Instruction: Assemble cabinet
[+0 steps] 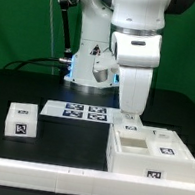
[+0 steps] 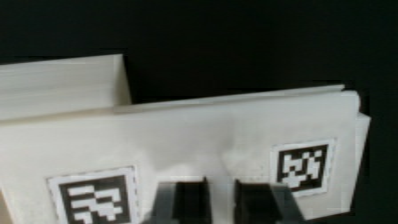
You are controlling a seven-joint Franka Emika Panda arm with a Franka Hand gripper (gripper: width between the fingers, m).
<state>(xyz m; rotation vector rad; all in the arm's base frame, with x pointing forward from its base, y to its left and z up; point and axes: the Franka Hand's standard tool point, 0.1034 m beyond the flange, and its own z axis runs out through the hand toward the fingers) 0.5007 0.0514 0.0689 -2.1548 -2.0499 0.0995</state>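
Hanging over cabinet (image 1: 136, 164), gripper (image 1: 131, 117) (grip unclear)

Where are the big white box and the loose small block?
Large white plastic cabinet box (image 1: 128, 165): exterior view, front wall.
Small white tagged drawer block (image 1: 21, 125): exterior view, its tagged front.

The single white arm (image 1: 133, 35) rises from its base (image 1: 90, 66) at the rear of the scene and folds forward. Its broad wrist section (image 1: 134, 86) hangs vertically, and the hand (image 1: 133, 115) points straight down, a little toward the exterior view's right of centre. In the wrist view the two dark fingers (image 2: 180, 205) stand parallel with a narrow gap between them; whether they press on anything cannot be told.
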